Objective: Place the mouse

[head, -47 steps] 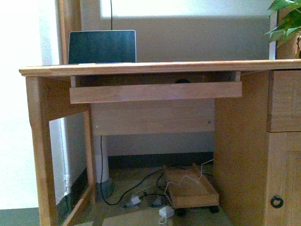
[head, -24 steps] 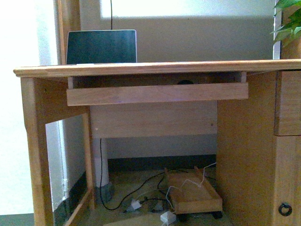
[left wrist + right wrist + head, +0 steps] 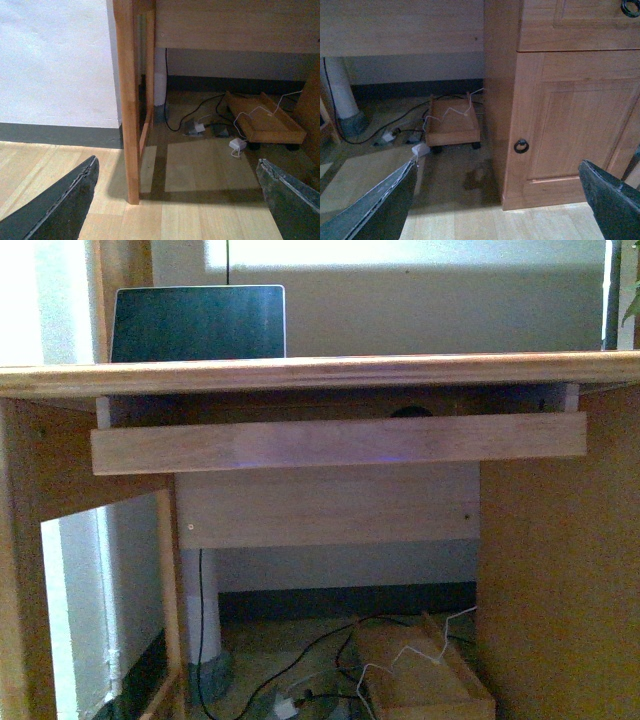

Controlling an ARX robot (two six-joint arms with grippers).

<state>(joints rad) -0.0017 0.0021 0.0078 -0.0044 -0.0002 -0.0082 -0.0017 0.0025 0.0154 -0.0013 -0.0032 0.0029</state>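
Observation:
In the front view only the top of a small dark domed shape, the mouse, shows above the front board of the pull-out keyboard tray under the desk top. Neither arm shows in the front view. My left gripper is open and empty, low over the wooden floor beside the desk's left leg. My right gripper is open and empty, low over the floor facing the desk's cupboard door.
A dark laptop screen stands on the desk at the left. Under the desk lie cables, a white adapter and a wheeled wooden tray. The cupboard door has a ring handle.
The desk has grown larger and shifted in the front view, so the camera has come closer. The plant at the right edge has almost left the view.

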